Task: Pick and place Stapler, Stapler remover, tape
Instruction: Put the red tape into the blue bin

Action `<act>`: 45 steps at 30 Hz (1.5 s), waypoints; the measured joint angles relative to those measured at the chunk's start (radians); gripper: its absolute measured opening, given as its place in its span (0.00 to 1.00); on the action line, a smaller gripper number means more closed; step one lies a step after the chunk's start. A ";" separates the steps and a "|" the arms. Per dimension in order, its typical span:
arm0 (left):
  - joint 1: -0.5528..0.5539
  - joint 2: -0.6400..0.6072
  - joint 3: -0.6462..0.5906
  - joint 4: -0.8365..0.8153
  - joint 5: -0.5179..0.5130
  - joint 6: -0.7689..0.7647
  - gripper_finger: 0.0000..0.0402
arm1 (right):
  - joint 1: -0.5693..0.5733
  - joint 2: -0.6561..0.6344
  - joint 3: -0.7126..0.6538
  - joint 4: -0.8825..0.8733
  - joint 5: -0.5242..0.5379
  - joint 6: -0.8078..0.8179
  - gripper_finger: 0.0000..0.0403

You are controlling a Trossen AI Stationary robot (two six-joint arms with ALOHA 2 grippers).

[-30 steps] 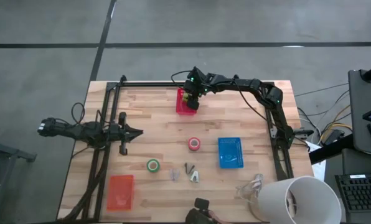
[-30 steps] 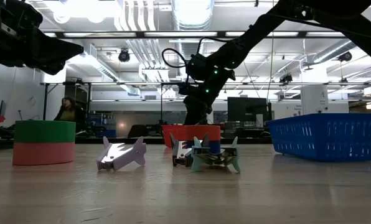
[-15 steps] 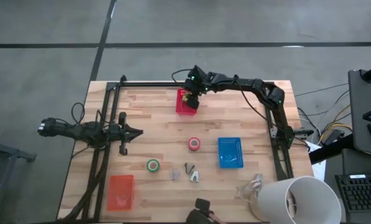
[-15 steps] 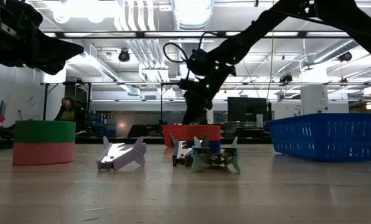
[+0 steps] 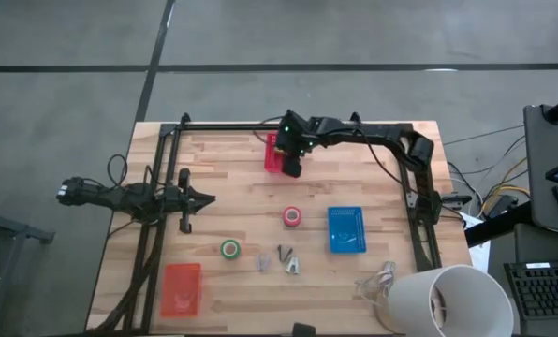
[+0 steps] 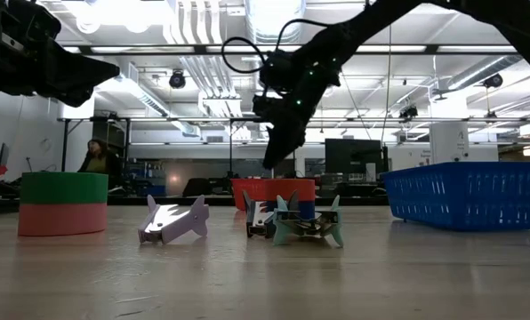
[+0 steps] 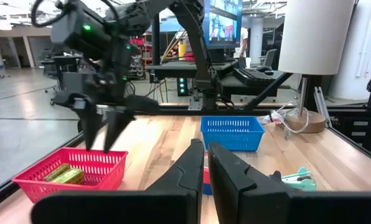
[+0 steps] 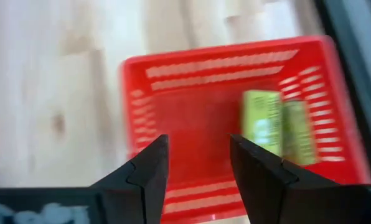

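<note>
Low view backlit by ceiling lights point(image 6: 274, 16) (glare, arms silhouetted); right wrist view motion-blurred; overhead evenly lit.

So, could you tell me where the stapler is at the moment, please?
The stapler lies inside the red basket at the table's far edge in the high view, with the right gripper, open and empty, hovering just above the basket.

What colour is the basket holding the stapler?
Red; the basket around the yellow-green stapler shows best in the right wrist view.

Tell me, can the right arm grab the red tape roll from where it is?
Probably yes. The right gripper hangs open above the red basket, and bare table lies between it and the red tape roll.
</note>
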 joint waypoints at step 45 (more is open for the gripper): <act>0.000 0.000 0.000 0.000 0.000 0.000 0.06 | 0.336 -0.006 -0.010 -0.240 0.003 0.112 0.40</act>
